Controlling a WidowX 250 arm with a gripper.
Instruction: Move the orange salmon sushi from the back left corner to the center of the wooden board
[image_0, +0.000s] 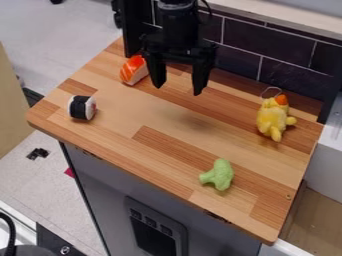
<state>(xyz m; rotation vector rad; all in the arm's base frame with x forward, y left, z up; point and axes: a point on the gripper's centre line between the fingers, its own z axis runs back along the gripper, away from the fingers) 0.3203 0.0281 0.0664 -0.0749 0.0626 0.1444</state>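
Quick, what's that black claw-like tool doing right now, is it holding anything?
Black two-fingered tool: open and empty, hanging above the light-brown striped wooden countertop.

On the counter (130, 137) we see the sushi (136, 69) towards the upper left of the frame, with the roll (82, 108) before it and farther left, near the counter's left end. Across from these, we find the chick (272, 119) at the right of the frame, near the counter's right end, and the broccoli (219, 175) before it and to its left, in the lower right of the frame near the front edge. Behind the counter we see the wall (284, 52), and below its front edge the cabinet (110, 192).
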